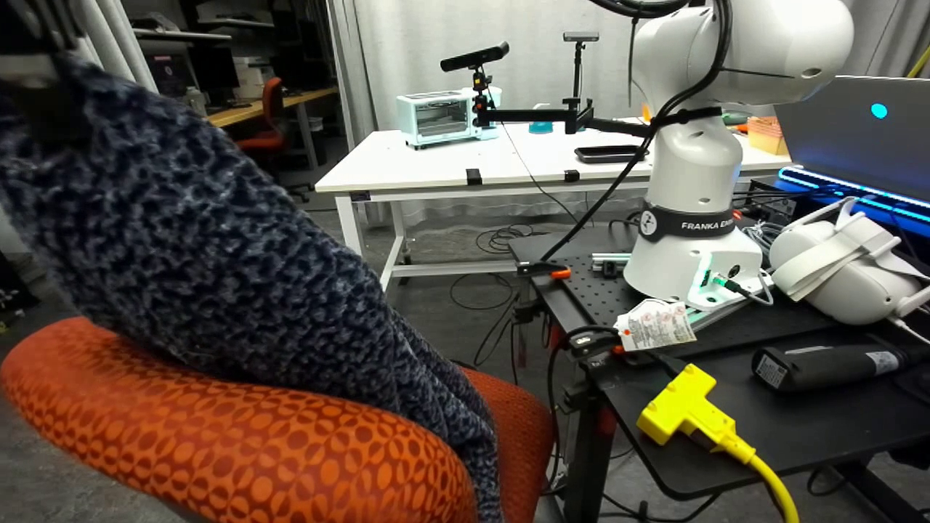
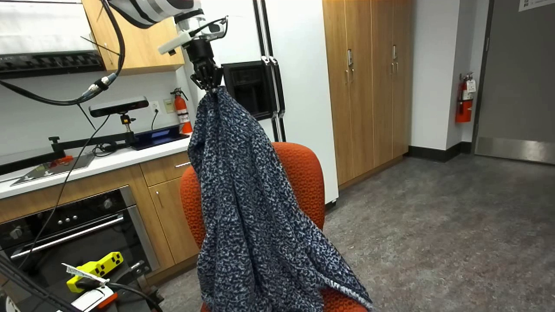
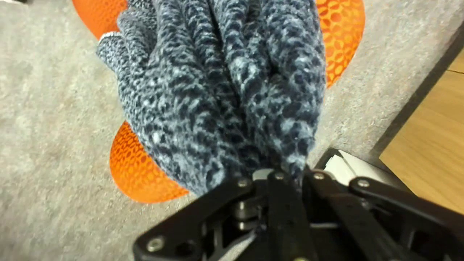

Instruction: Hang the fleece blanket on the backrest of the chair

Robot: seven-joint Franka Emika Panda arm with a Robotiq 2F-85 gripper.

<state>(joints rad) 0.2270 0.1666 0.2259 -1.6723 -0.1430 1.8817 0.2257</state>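
From an upper corner in an exterior view, my arm reaches out above the backrest of the chair, gripper pointing down and clamped on the gathered top of the fleece blanket. The cloth hangs in folds on the seat side of the backrest, down over the seat. A white fridge stands behind; a yellow power strip lies on the black table near the chair. My wrist view shows orange upholstery on both sides of the folds; only an exterior view gives me the arm's base.
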